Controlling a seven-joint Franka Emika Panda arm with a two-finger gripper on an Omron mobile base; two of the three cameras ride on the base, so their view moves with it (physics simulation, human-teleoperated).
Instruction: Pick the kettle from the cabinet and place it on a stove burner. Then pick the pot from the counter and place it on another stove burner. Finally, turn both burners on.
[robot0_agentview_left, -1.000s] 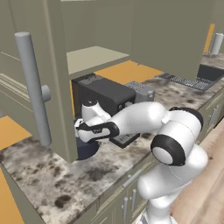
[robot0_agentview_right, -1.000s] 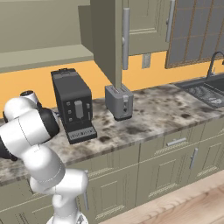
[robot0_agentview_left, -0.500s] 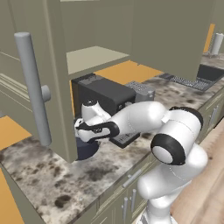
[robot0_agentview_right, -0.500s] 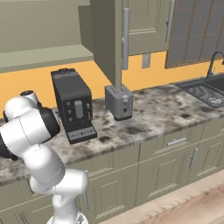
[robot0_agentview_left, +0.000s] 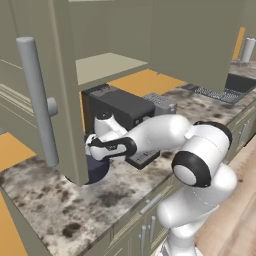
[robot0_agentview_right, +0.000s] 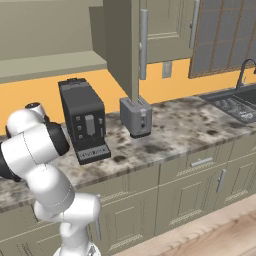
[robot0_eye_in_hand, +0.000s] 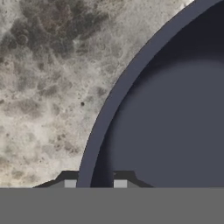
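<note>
Left base view. The white arm reaches forward and down to the pot (robot0_agentview_left: 96, 170), a dark navy-grey vessel standing on the marble-look counter (robot0_agentview_left: 60, 205) and partly hidden behind the open cabinet door (robot0_agentview_left: 62, 100) with its long grey bar handle (robot0_agentview_left: 39, 102). The gripper (robot0_agentview_left: 94, 152) sits at the pot's upper edge; its fingertips are masked by the wrist and the door. A black coffee machine (robot0_agentview_left: 122, 107) stands just behind the arm, below the cabinet's shelf (robot0_agentview_left: 102, 67). A grey toaster (robot0_agentview_left: 162, 102) lies farther along the counter.

Right base view. The arm's shoulder and elbow rise at lower left, in front of the coffee machine (robot0_agentview_right: 82, 120). The toaster (robot0_agentview_right: 136, 116) stands on the counter (robot0_agentview_right: 175, 130) to its right, under the hanging cabinet door (robot0_agentview_right: 122, 47). A sink (robot0_agentview_right: 235, 102) with a dark tap occupies the far right.

Hand view. The pot's (robot0_eye_in_hand: 175, 118) curved rim sweeps from top right to bottom centre, with mottled stone (robot0_eye_in_hand: 48, 78) to its left. The two dark fingertips (robot0_eye_in_hand: 70, 183) straddle the rim, one outside and one inside the wall, drawn close against it, so the pincer is clamped on the pot's rim.
</note>
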